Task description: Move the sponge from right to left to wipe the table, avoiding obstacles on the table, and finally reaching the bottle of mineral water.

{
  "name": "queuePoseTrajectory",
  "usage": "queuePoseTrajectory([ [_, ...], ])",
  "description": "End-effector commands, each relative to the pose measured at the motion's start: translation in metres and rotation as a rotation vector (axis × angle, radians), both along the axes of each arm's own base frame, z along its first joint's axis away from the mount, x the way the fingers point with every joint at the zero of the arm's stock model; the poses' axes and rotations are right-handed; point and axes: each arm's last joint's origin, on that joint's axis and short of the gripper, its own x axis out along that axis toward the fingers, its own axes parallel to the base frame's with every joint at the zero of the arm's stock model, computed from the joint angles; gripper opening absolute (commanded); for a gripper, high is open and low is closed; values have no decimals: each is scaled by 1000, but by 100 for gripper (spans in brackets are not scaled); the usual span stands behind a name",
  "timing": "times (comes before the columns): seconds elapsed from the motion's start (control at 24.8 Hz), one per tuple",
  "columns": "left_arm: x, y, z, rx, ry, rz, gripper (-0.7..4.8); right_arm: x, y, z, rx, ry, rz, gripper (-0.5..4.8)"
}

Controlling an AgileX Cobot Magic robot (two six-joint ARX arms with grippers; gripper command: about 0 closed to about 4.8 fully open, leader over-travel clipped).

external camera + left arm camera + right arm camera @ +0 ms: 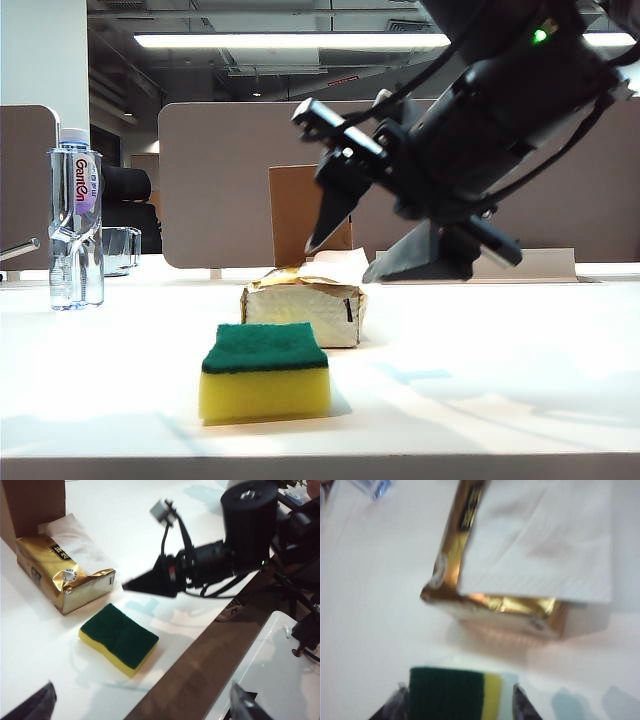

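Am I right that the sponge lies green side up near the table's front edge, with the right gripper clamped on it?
Not quite: the right gripper hangs open above the table, clear of the sponge, as the exterior view shows. The rest is right.

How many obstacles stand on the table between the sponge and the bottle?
2. The tissue pack lies just behind the sponge; the cardboard box stands behind the pack. The bottle stands far left. More could hide behind the right gripper.

Matt foam sponge (265,372); glossy foil tissue pack (62,577).
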Motion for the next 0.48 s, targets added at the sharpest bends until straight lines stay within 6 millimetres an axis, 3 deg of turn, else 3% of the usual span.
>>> queuePoseTrajectory([
  [0.04,0,0,3,-3,-19,-5,458,7,-11,13,27,-41,-2,265],
  [0.16,0,0,3,-3,-19,-5,458,21,-23,31,-31,-61,3,265],
  [0.28,0,0,3,-1,-19,-2,458,40,-30,62,-99,-122,1,265],
  [0.48,0,0,3,-2,-18,-3,458,66,-50,101,-73,-204,-44,263],
])
